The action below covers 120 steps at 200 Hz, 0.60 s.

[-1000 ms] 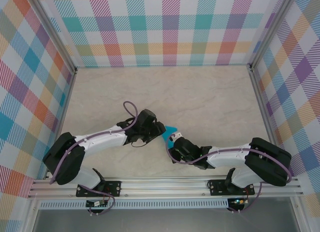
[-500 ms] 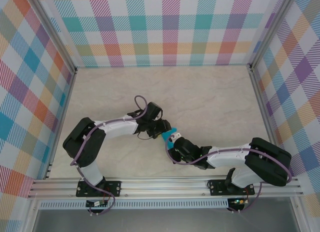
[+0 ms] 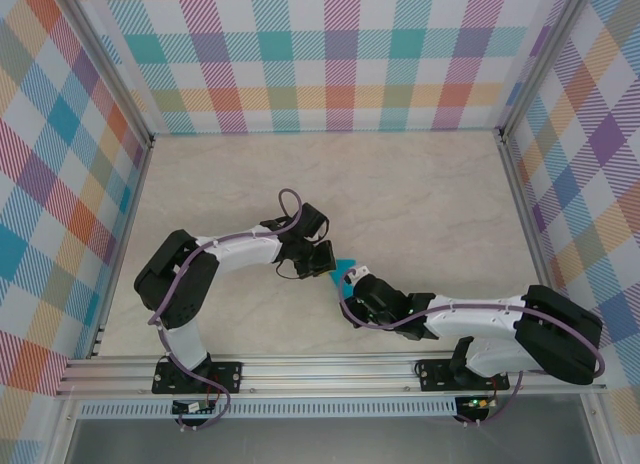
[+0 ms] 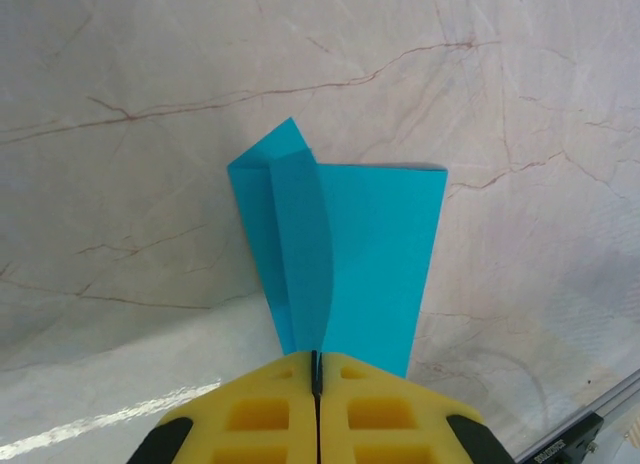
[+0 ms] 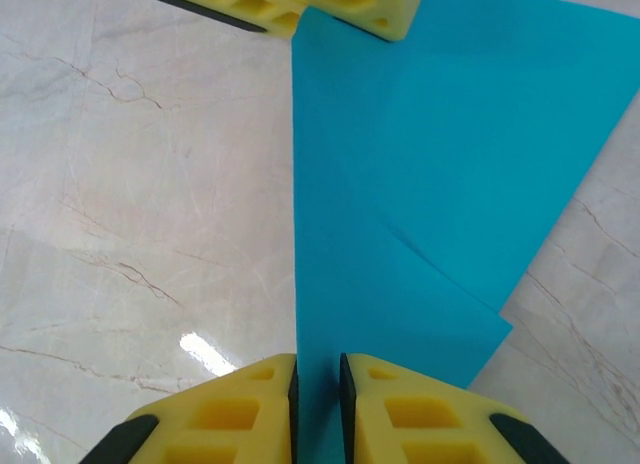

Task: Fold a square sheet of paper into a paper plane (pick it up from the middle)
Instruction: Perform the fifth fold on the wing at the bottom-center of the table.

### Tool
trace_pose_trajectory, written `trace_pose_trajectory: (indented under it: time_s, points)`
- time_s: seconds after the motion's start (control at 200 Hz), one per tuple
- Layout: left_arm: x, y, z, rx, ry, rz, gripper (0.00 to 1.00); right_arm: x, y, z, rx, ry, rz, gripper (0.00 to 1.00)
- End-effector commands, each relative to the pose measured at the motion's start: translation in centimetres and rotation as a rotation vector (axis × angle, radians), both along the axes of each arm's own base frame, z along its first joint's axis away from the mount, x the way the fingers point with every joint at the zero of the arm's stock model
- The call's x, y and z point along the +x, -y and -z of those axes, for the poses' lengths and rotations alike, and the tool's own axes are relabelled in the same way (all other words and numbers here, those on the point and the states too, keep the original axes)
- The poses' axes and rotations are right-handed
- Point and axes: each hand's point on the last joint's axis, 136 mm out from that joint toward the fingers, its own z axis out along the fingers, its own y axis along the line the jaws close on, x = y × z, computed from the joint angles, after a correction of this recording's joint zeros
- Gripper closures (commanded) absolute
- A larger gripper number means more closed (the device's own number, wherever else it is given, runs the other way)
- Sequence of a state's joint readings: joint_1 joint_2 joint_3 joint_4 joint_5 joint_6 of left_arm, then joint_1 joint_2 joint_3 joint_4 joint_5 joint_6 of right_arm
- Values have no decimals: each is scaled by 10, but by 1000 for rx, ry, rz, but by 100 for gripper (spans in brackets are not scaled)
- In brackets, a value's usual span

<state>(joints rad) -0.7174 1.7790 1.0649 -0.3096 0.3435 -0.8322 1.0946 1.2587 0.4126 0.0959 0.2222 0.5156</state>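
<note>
The square sheet of paper is folded into a narrow teal paper plane (image 3: 346, 267) with a centre crease, held upright between my two grippers mid-table. My left gripper (image 4: 317, 362) is shut on its ridge; the flaps (image 4: 345, 244) spread away from the jaws. In the right wrist view the plane (image 5: 430, 154) runs from my right gripper (image 5: 317, 379) up to the left gripper's yellow fingers (image 5: 330, 4). The right jaws stand slightly apart with the paper's edge between them, lying against the left pad. From above, the left gripper (image 3: 327, 263) and right gripper (image 3: 350, 285) meet at the paper.
The marble tabletop (image 3: 400, 194) stretches behind and to both sides of the arms. Checked walls (image 3: 320, 54) enclose it on three sides. An aluminium rail (image 3: 330, 369) runs along the near edge by the arm bases.
My left gripper swung in from the left and closed on the paper's ridge. The right jaws eased apart a little, and the right arm shifted slightly toward the near right.
</note>
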Motion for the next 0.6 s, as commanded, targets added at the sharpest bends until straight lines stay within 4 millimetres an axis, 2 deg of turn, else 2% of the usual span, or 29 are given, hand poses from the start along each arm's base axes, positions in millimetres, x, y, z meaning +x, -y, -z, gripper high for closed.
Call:
trace_pose_trajectory:
  time_s: [0.0, 0.075, 0.15, 0.315, 0.43, 0.525, 0.595]
  points:
    - [1, 1, -5, -10, -5, 19, 100, -7, 11, 9, -42, -35, 5, 83]
    - [1, -1, -7, -7, 1, 9, 100, -6, 13, 11, -57, -34, 8, 81]
    - [2, -2, -8, -5, 4, 0, 100, -7, 13, 9, -58, -45, 11, 75]
    - [2, -1, -6, -14, -3, -11, 100, -21, -1, -17, 63, -136, -2, 65]
    - [1, -1, -5, -13, -2, -13, 100, -30, 0, -25, 104, -222, 38, 56]
    - [1, -3, -5, -11, -2, -15, 100, -34, 3, -22, 83, -276, 72, 56]
    - [0, -2, -5, -11, -3, -13, 100, -36, 1, -19, 60, -302, 68, 61]
